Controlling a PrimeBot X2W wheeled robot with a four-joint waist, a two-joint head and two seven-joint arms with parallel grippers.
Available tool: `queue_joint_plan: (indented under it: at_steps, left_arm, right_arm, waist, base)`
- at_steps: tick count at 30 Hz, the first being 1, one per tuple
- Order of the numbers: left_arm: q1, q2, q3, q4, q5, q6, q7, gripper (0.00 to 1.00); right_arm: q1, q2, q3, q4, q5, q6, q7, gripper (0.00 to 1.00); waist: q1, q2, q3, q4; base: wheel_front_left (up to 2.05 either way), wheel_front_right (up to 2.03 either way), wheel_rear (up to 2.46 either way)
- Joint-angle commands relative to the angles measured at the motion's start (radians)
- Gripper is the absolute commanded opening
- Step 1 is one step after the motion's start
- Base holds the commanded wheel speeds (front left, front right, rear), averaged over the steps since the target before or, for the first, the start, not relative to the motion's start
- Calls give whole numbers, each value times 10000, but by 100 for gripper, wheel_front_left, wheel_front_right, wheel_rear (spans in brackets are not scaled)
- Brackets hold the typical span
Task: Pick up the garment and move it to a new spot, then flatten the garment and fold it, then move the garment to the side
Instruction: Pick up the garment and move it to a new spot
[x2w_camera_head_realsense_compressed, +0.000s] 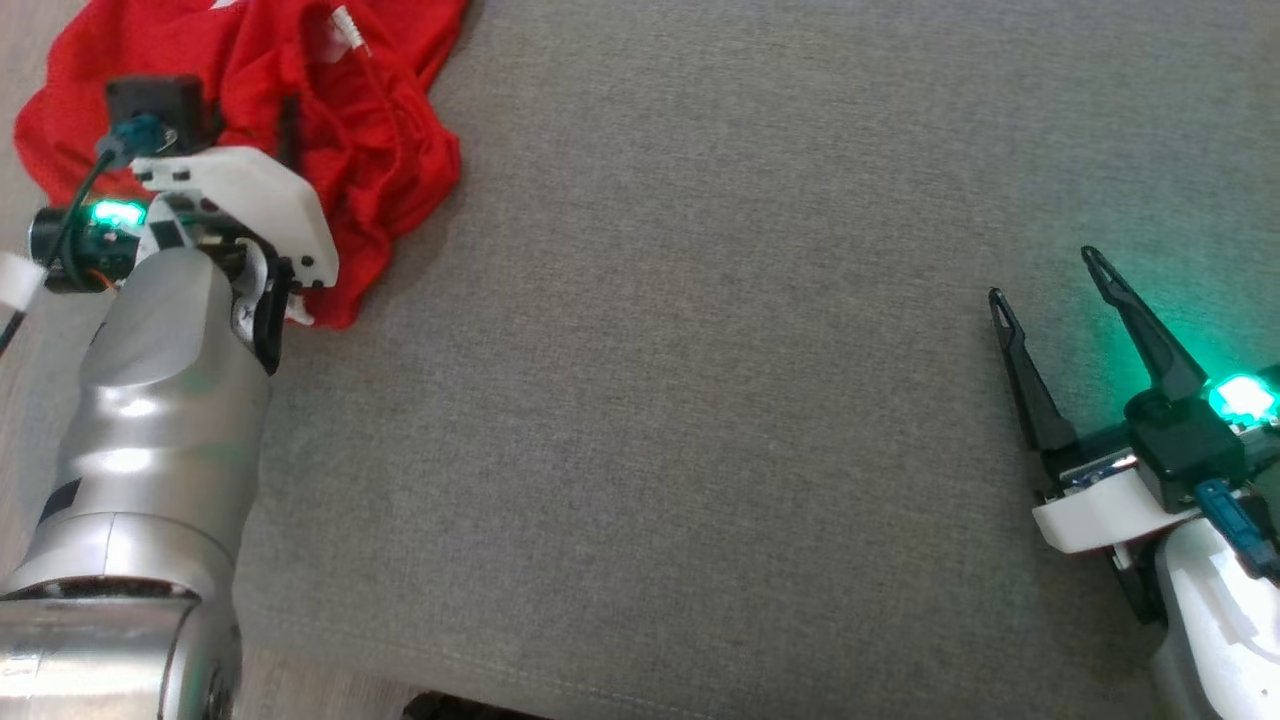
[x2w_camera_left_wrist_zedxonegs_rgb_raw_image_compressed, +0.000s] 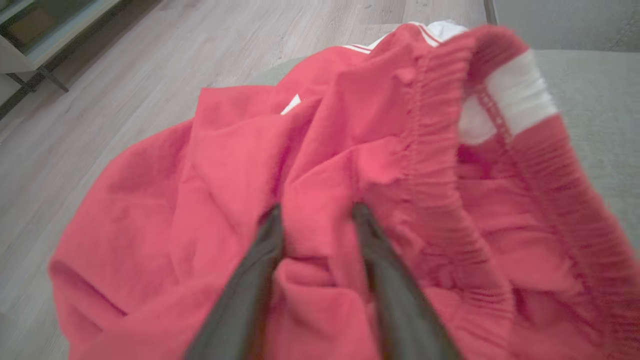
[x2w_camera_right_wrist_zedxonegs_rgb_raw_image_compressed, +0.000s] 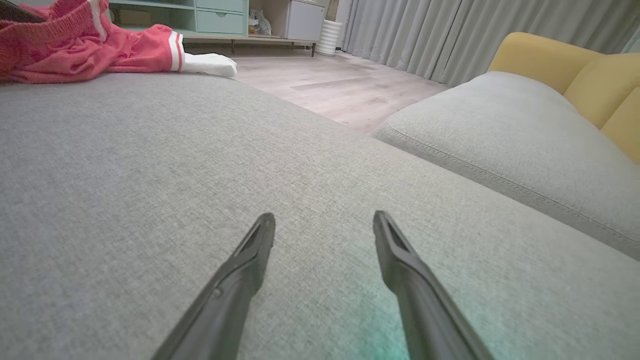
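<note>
Garment (x2w_camera_head_realsense_compressed: 370, 130), red, is being straddled at eleven o'clock by left gripper (x2w_camera_left_wrist_zedxonegs_rgb_raw_image_compressed: 316, 210), narrow around a fold, hold not confirmable; right gripper (x2w_camera_head_realsense_compressed: 1043, 274), wide, empty, well apart at four o'clock.

Surface: grey woven sofa cushion (x2w_camera_head_realsense_compressed: 700, 400).
Lying on it: crumpled red garment (x2w_camera_head_realsense_compressed: 340, 110).
Place: far left corner, reaching the cushion's left edge.

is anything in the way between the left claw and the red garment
Nothing visible. The left claw is down in the red garment, its fingers apart with a fold of cloth between them.
</note>
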Motion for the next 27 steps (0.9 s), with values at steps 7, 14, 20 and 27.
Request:
queue_joint_plan:
  at_steps: [7, 14, 20, 27]
  left_arm:
    - [-801, 600, 148, 22, -226, -281, -1588, 0]
    - [-1601, 310, -708, -746, -144, -664, -2254, 0]
    - [-1868, -5, -2017, -1972, -821, -687, -1937, 0]
    - [-1634, 241, -3933, -4518, -2789, -690, -566, 0]
  right_arm:
    - [16, 275, 219, 109, 53, 75, -47, 100]
    - [2, 1054, 206, 289, 211, 75, -47, 100]
    - [104, 1668, 206, 305, 301, 75, -47, 100]
    - [67, 2111, 251, 233, 495, 75, -47, 100]
  waist:
    - [0, 0, -793, -175]
    - [0, 0, -2191, -739]
    - [0, 0, -2949, -1719]
    - [0, 0, -3190, -3720]
  base:
    - [0, 0, 0]
    - [0, 0, 0]
    - [0, 0, 0]
    - [0, 0, 0]
